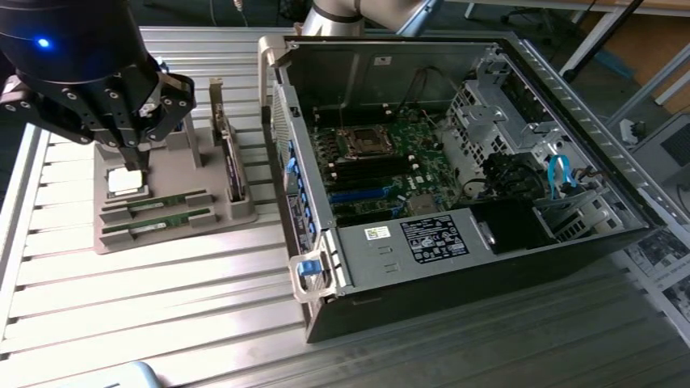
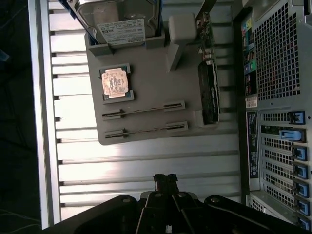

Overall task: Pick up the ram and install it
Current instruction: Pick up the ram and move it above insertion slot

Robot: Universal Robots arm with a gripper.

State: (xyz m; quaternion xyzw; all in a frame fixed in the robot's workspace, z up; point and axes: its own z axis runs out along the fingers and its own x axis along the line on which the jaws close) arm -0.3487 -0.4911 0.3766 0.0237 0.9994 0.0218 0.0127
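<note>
Two green ram sticks stand on edge in parallel slots of a grey holder [image 1: 216, 217]. In the exterior view they are the rear ram [image 1: 167, 202] and the front ram [image 1: 170, 223]. In the wrist view they appear as thin lines, one ram [image 2: 144, 109] and the other ram [image 2: 146, 130]. My gripper [image 1: 137, 158] hangs high above the holder's near end, by the ram sticks. Its fingertips [image 2: 165, 179] look shut with nothing between them, and they are well clear of both sticks.
The open computer case [image 1: 539, 89] lies at the exterior view's right, with its motherboard memory slots [image 1: 372, 174] exposed. The holder [image 2: 146, 63] also carries the CPU chip [image 2: 115, 83], a hard drive [image 2: 119, 19] and an upright card [image 2: 208, 92]. Slatted metal table [image 1: 161, 307] lies all around.
</note>
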